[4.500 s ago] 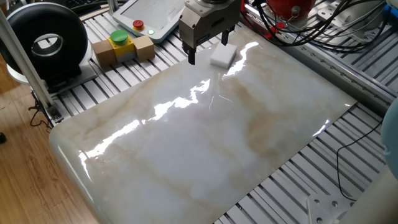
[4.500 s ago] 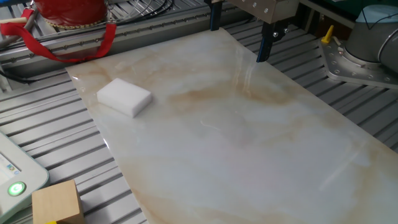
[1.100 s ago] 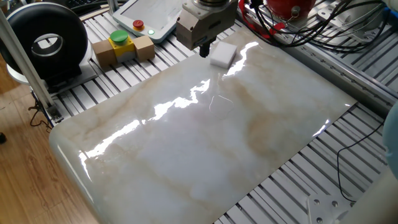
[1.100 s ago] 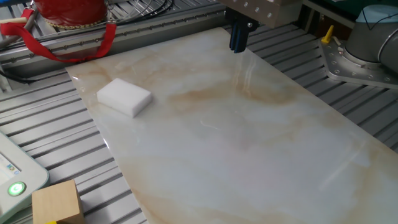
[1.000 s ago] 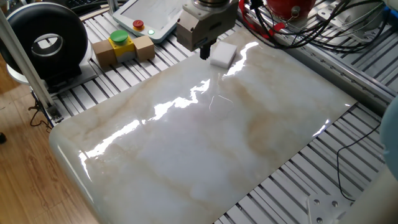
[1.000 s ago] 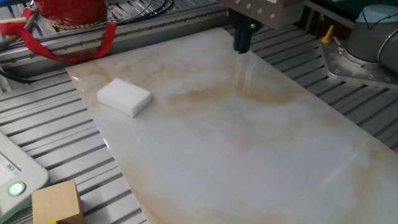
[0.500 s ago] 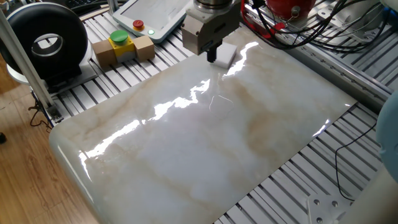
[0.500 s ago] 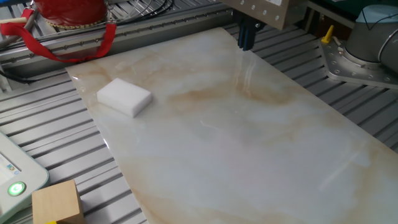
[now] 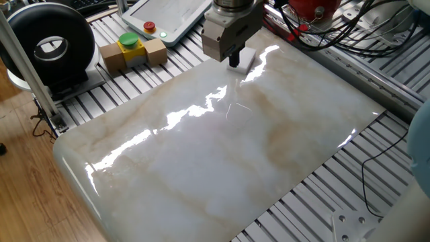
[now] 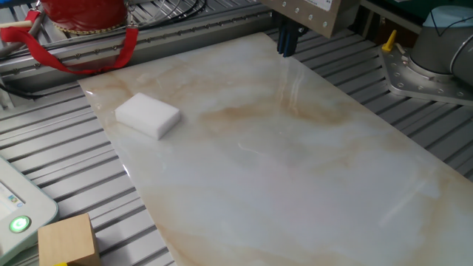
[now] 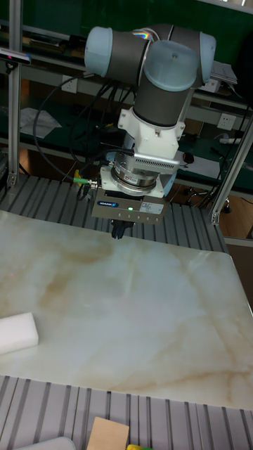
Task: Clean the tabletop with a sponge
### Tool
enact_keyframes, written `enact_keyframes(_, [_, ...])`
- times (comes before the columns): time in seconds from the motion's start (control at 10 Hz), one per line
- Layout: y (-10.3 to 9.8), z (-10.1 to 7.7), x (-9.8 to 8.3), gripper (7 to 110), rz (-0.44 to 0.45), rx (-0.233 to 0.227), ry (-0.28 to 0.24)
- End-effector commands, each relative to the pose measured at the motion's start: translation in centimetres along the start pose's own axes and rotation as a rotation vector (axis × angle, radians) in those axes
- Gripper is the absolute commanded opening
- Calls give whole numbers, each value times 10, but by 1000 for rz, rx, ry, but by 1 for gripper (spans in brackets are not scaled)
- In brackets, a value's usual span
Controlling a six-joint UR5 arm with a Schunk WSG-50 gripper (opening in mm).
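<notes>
The white sponge point(image 10: 148, 115) lies flat near one corner of the glossy marble tabletop point(image 10: 295, 170). It also shows in the tall fixed view as the sponge point(image 11: 17, 332) at the slab's left edge. In one fixed view my gripper point(image 9: 234, 62) hides part of the sponge point(image 9: 248, 58). The other fixed view shows my gripper point(image 10: 287, 43) hanging above the slab's far edge, well apart from the sponge. Its dark fingers point(image 11: 121, 230) are pressed together with nothing between them. The tabletop point(image 9: 222, 154) shows bright glare streaks.
Tan cardboard boxes with a yellow-green button point(image 9: 132, 50) sit on the ribbed frame beside a black round device point(image 9: 50, 46) and a teach pendant point(image 9: 164, 15). Cables point(image 9: 322, 27) and a red object point(image 10: 81, 18) lie beyond the slab. The robot base point(image 10: 436, 55) stands at one side.
The fingers stood apart 4.5 s ago and are now together. Over the last second the gripper has drifted slightly along the slab's far edge. The sponge has not moved.
</notes>
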State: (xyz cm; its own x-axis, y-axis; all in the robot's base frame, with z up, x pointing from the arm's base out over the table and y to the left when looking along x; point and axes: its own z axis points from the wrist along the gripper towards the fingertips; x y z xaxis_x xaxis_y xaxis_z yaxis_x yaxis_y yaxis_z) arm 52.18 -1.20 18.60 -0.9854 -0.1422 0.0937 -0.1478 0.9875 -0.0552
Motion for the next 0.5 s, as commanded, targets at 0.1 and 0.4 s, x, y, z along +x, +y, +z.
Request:
enact_keyframes(0.1, [19,-1,-7,7,6,-78,-30])
enact_keyframes(0.4, [3,0,-5,7,13,-12,-19])
